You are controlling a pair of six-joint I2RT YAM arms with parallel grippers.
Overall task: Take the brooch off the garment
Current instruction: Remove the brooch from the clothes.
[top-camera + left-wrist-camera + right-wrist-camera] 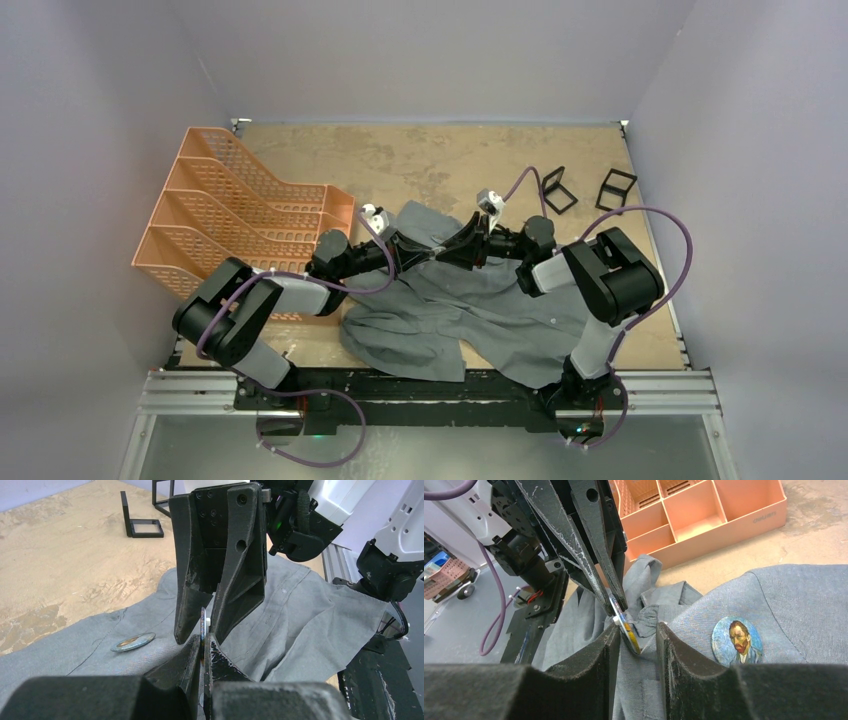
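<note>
Left gripper [616, 606]: clamped on the edge-on brooch [626, 630], frame centre.
Right gripper [636, 635]: jaws apart, straddling it.
Risk: we fear the garment [804, 595] lifts along if the pin stays fastened.

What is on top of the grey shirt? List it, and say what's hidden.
A portrait brooch lies flat on the shirt. A second brooch stands edge-on, pinched in the left gripper, with the right gripper open around it; its face and fastening are hidden.
</note>
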